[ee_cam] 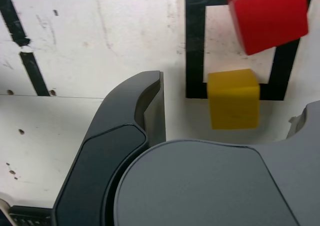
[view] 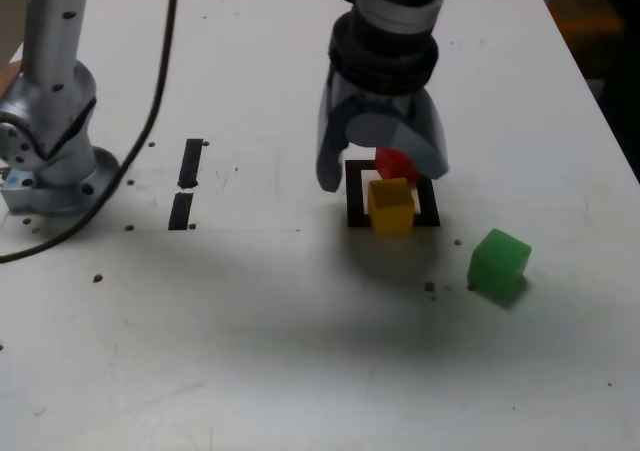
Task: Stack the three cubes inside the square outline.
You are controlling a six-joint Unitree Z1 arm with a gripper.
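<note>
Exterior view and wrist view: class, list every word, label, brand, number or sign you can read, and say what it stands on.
None: no readable text in either view.
Small red cube, small yellow cube, small green cube: plain faces.
Grey open gripper: no visible brand or label.
Black tape square outline and two short black tape strips on the white table: marks, not writing.

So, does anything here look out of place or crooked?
Yes. The yellow cube sits across the square outline, on its tape edge, not inside. The red cube overlaps another edge, askew. The green cube lies apart.
</note>
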